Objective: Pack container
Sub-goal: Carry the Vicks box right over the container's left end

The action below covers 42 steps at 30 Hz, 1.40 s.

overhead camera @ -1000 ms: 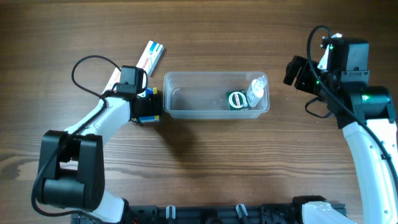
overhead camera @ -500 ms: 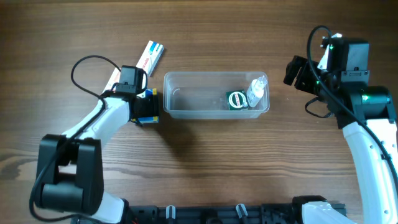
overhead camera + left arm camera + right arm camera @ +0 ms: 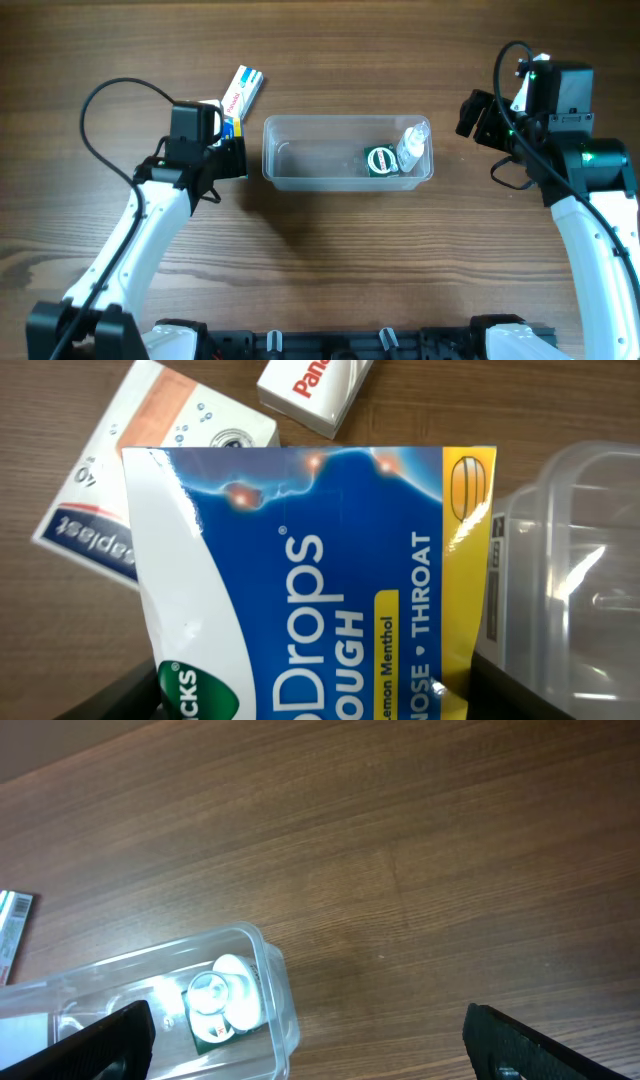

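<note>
Brown wooden table (image 3: 330, 260). The clear shallow rectangular plastic container (image 3: 310, 155) sits mid-table, left half free, probably room for the next item. Left gripper (image 3: 320, 695) pinches a blue-yellow cough-drop pouch (image 3: 300, 560), just beside the container's left end, over a white plaster box (image 3: 160, 470) and near a white-red carton (image 3: 315, 390). Right gripper (image 3: 325, 1045) is spread, empty, off to the right. Container's right end holds a small clear bottle (image 3: 412, 143) and a green round-lidded item (image 3: 381, 160).

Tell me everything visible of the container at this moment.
The container is a clear, shallow, rectangular plastic tub with rounded corners and a rim. It has no lid and sits upright on the wooden table between the two arms, its long side running left to right. At its right end are a small clear bottle and a small green box with a round face. The rest of its floor is bare.
</note>
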Each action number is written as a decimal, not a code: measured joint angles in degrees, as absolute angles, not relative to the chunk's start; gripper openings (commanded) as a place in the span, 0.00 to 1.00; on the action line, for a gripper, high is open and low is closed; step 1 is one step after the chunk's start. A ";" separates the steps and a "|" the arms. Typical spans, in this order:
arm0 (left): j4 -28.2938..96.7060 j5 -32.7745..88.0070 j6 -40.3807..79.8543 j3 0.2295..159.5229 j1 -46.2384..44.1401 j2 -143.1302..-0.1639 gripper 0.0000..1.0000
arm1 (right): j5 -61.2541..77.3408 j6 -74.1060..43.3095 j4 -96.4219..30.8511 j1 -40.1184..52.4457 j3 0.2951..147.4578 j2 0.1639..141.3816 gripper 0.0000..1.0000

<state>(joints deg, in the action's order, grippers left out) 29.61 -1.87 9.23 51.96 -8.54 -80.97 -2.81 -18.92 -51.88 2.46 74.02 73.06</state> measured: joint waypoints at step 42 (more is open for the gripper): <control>36.91 0.05 19.46 72.40 -28.14 -93.43 0.70 | -2.81 -18.92 -51.88 2.46 74.02 73.06 1.00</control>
